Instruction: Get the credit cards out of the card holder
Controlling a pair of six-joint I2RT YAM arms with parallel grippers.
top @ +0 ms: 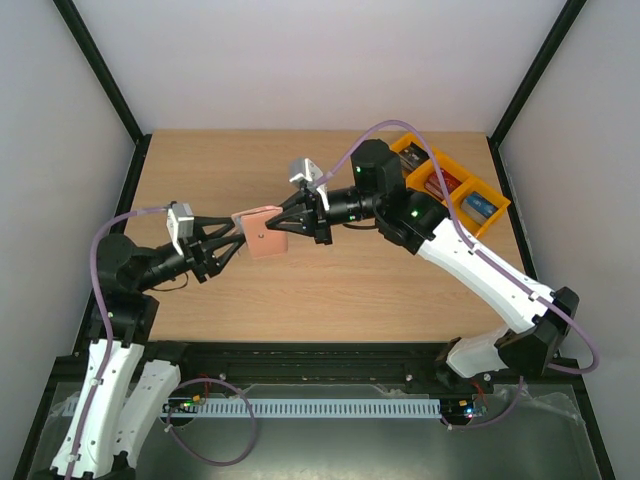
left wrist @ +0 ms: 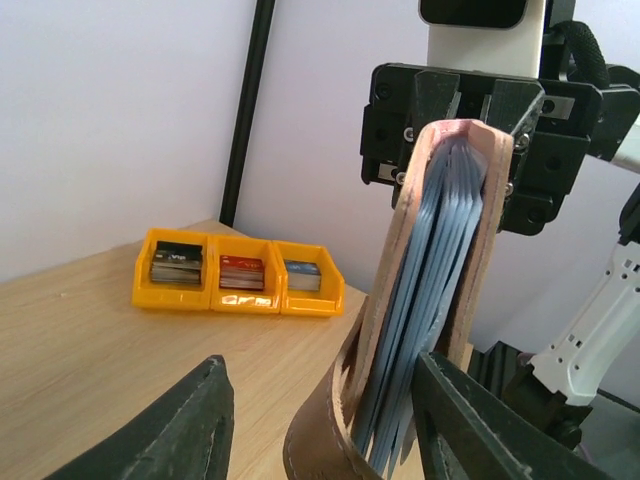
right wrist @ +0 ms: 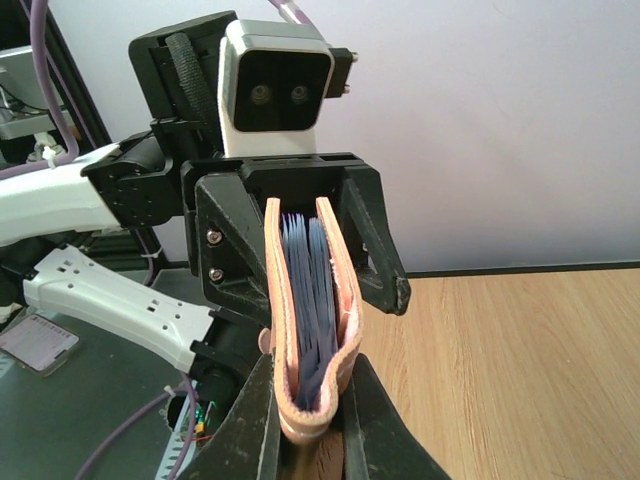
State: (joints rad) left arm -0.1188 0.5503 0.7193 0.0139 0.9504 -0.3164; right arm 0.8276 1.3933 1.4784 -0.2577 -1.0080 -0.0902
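Card holder [right wrist: 305, 300] hung in the air above the table [top: 350, 290], edge-up between the two arms. Right gripper [right wrist: 310, 405] was pinched tight on its folded end. Left gripper [left wrist: 325, 405] stood partly open, its fingers straddling the opposite, open end without clamping it. Light blue pockets showed inside; the credit cards could not be made out among them
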